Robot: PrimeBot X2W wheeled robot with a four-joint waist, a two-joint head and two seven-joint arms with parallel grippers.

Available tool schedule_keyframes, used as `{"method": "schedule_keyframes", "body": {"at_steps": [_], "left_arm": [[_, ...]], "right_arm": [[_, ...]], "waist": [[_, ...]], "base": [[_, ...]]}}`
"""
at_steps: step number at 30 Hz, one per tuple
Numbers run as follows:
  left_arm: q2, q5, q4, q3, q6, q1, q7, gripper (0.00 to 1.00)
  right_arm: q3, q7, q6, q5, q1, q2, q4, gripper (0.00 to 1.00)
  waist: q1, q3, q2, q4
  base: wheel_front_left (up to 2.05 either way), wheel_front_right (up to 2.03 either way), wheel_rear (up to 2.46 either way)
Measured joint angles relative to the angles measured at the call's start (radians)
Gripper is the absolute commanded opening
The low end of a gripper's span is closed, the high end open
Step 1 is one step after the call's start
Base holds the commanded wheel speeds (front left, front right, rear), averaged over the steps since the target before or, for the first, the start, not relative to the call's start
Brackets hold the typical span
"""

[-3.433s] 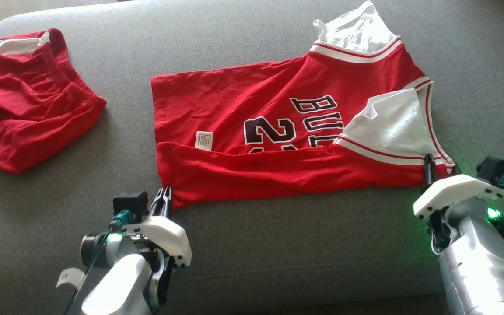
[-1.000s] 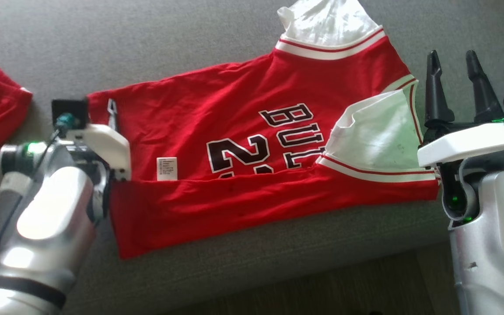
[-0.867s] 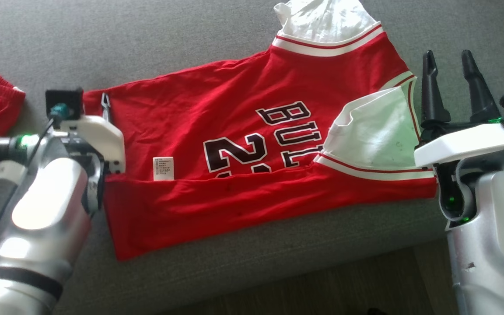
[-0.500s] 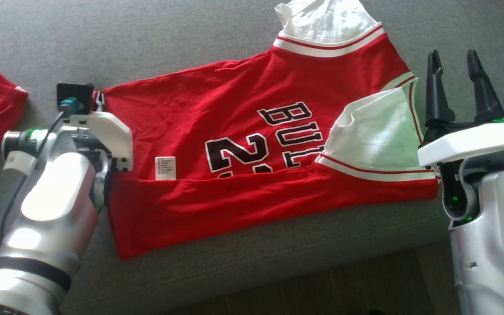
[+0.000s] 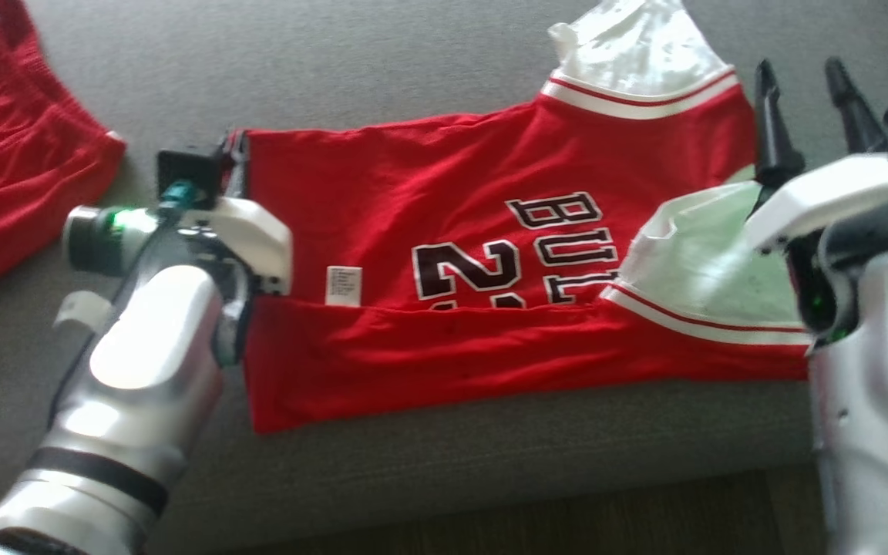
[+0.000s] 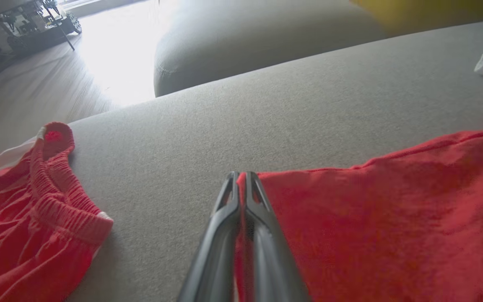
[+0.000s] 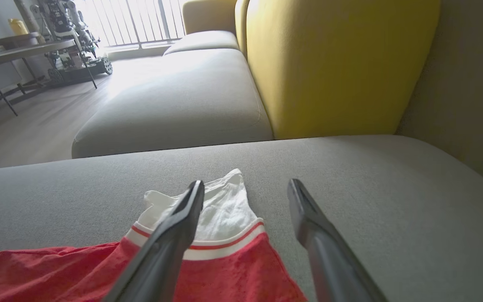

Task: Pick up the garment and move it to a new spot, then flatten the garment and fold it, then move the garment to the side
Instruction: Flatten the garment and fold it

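Head view: a red basketball jersey (image 5: 490,247) lies sideways on the grey sofa seat (image 5: 413,85). Its hem is towards the robot's left and its white-lined shoulder straps towards the right. The near long edge is folded up in a band, and a white care label (image 5: 343,285) sits just above that fold, beside black lettering. The left gripper (image 5: 234,150) is at the far hem corner. In the left wrist view its fingers (image 6: 224,218) are pressed together with red cloth pinched between them, low against the seat fabric. The right gripper (image 5: 798,69) is at the strap end with its fingers (image 7: 170,235) spread wide and nothing between them. In its wrist view one finger shows against the far white strap and the other against bare upholstery.

Red shorts (image 5: 20,146) with a gathered waistband lie on the same seat, well apart from the jersey, on the robot's left. A strip of dark wooden floor (image 5: 567,516) runs along the seat's front edge. Beyond the seat, the right wrist view shows a yellow back cushion (image 7: 338,63) and a second grey seat cushion (image 7: 174,105). Farther off in the same view are a pale sunlit floor (image 7: 27,130), a table on thin dark legs (image 7: 11,48), some wheeled equipment (image 7: 74,29) and a bright barred window (image 7: 141,19).
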Motion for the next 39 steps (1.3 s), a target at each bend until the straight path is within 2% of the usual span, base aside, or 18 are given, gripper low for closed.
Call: {"method": "schedule_keyframes", "body": {"at_steps": [3,8,12,17,22,29,39], "left_arm": [[-0.022,0.004,-0.035,-0.014,0.0,0.004,-0.014,0.0],[-0.066,0.02,-0.099,-0.037,0.002,0.005,-0.033,0.0],[-0.104,0.033,-0.142,-0.06,0.01,0.005,-0.045,0.0],[-0.133,0.038,-0.177,-0.077,0.01,0.004,-0.049,0.0],[-0.144,0.047,-0.194,-0.096,0.01,0.001,-0.054,0.0],[-0.161,0.048,-0.196,-0.099,0.009,-0.019,-0.057,0.0],[-0.168,0.049,-0.195,-0.104,0.001,-0.036,-0.058,0.0]], "right_arm": [[-0.012,0.055,0.0,-0.016,-0.076,-0.026,0.063,1.0],[-0.021,0.123,0.0,-0.05,-0.241,-0.121,0.227,1.0],[-0.029,0.135,0.0,-0.079,-0.369,-0.199,0.388,1.0],[-0.031,0.148,0.0,-0.088,-0.49,-0.245,0.57,1.0],[-0.007,0.148,0.0,-0.125,-0.587,-0.3,0.702,1.0],[0.008,0.147,0.0,-0.13,-0.666,-0.322,0.843,1.0],[-0.012,0.095,0.0,-0.127,-0.728,-0.344,0.954,1.0]], "waist": [[0.0,0.001,0.0,0.033],[0.0,0.021,0.0,0.097],[0.0,0.052,0.0,0.148],[0.0,0.097,0.0,0.21],[0.0,0.144,0.0,0.259],[0.0,0.19,0.0,0.295],[0.0,0.21,0.0,0.313]], "base": [[0.0,0.0,0.0],[0.0,0.0,0.0],[0.0,0.0,0.0],[0.0,0.0,0.0],[0.0,0.0,0.0],[0.0,0.0,0.0],[0.0,0.0,0.0]]}}
